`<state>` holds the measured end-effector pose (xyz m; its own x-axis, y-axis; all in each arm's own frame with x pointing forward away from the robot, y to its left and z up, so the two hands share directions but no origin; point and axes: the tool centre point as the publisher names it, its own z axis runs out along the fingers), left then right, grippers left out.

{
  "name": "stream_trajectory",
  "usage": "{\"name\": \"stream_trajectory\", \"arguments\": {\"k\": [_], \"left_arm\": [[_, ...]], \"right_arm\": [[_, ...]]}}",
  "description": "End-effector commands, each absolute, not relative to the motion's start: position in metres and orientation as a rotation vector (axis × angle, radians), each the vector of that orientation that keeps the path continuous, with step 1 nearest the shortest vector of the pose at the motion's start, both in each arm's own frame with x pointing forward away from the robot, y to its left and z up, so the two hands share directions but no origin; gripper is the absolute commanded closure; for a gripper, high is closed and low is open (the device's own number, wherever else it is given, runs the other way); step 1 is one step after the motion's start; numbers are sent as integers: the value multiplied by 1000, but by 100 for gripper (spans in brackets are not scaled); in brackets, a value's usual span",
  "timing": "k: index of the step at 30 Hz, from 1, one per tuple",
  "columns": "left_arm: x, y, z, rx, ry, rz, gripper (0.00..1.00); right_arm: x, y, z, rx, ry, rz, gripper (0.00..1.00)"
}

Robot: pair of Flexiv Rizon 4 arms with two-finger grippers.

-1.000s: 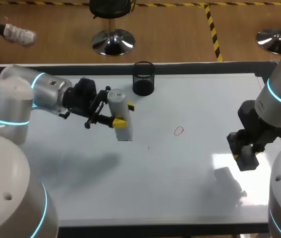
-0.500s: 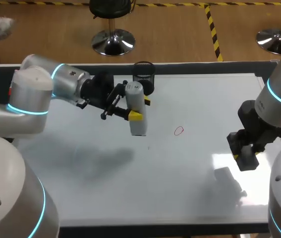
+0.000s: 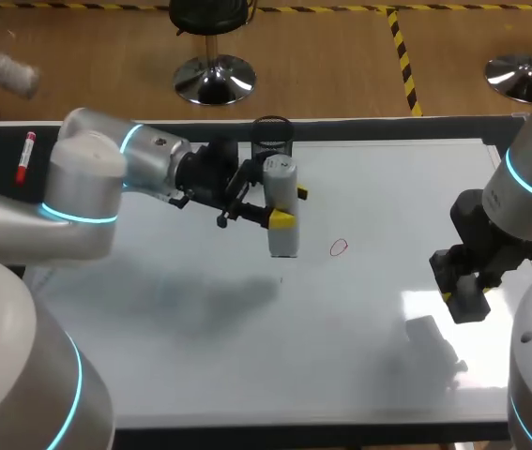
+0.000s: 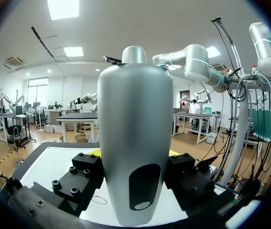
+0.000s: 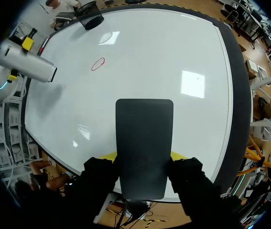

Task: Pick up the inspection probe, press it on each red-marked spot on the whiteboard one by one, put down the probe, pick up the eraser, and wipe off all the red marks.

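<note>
My left gripper (image 3: 279, 206) is shut on the silver inspection probe (image 3: 282, 208), held above the whiteboard (image 3: 369, 187) with its tip pointing down, just left of the red mark (image 3: 339, 247). In the left wrist view the probe (image 4: 134, 138) fills the space between the fingers and the red mark (image 4: 98, 200) shows on the board beneath. My right gripper (image 3: 467, 298) is shut on the dark eraser (image 3: 469, 302), raised over the board's right side. In the right wrist view the eraser (image 5: 144, 145) lies flat between the fingers, with the red mark (image 5: 97, 64) and the probe (image 5: 27, 66) far ahead.
A black mesh cup (image 3: 271, 146) stands at the board's far edge, just behind the probe. A red marker (image 3: 24, 156) lies on the dark strip at the far left, off the board.
My left arm has carried the probe to the right, toward the red mark. The right arm and eraser have stayed still.
</note>
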<state>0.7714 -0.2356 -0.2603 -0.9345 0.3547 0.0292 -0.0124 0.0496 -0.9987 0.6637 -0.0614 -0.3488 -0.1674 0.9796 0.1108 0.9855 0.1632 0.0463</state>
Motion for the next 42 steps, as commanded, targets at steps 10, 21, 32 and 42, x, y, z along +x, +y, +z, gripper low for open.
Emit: {"name": "stream_trajectory", "arguments": {"k": [10, 21, 32, 42], "left_arm": [[776, -265, -269, -282, -2124, 1966, 100], [798, -290, -290, -289, -2088, 1973, 100], [813, -306, -299, -307, -2062, 1989, 100], [817, -320, -309, -308, -2049, 2019, 100]], "right_arm": [[663, -63, -348, -1988, -2354, -169, 100], [663, -63, -348, -1988, -2354, -169, 100], [663, -63, -348, -1988, -2354, -169, 100], [663, -63, -348, -1988, -2354, -169, 100]]}}
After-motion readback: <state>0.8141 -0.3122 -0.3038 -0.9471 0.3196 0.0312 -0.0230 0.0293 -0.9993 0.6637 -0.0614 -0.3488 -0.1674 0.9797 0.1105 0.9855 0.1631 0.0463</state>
